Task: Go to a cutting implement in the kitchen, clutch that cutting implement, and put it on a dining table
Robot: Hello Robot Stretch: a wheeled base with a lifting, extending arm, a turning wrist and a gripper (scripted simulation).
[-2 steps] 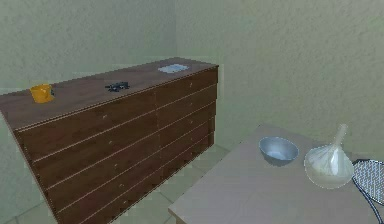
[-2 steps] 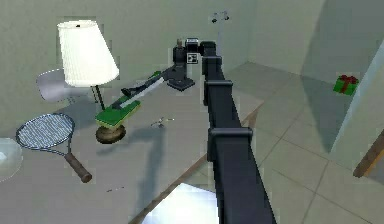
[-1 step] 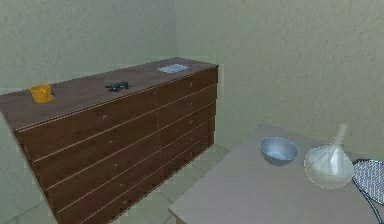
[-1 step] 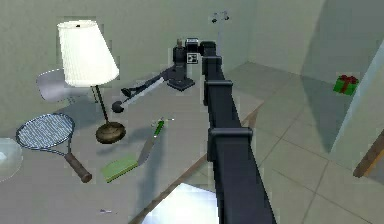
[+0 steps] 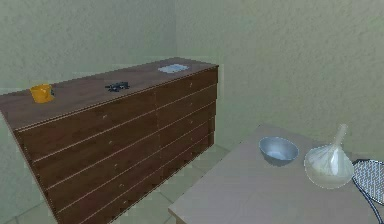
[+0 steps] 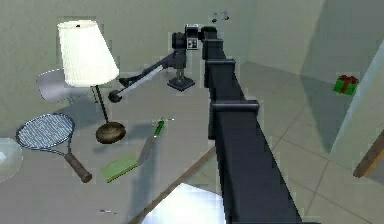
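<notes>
A slim thing with a green handle and a pale blade, shaped like a knife [image 6: 156, 130], lies on the grey table [image 6: 185, 112] in the arm side view. The dark arm [image 6: 235, 120] reaches out over this table. At its far end, the gripper [image 6: 120, 90] points its thin fingers [image 6: 140, 80] toward a lamp. The lamp stands close behind the fingertips, so I cannot tell whether the gripper holds anything. In the forward view the same table [image 5: 250, 185] sits at the lower right.
The table carries a cream-shaded lamp [image 6: 84, 52], a racket [image 6: 48, 132], a flat green piece [image 6: 121, 168] and a bowl [image 5: 278, 150] beside a white vase [image 5: 329, 160]. A long wooden dresser [image 5: 120, 130] holds an orange cup [image 5: 40, 93]. A small gift box [image 6: 346, 84] is on the floor.
</notes>
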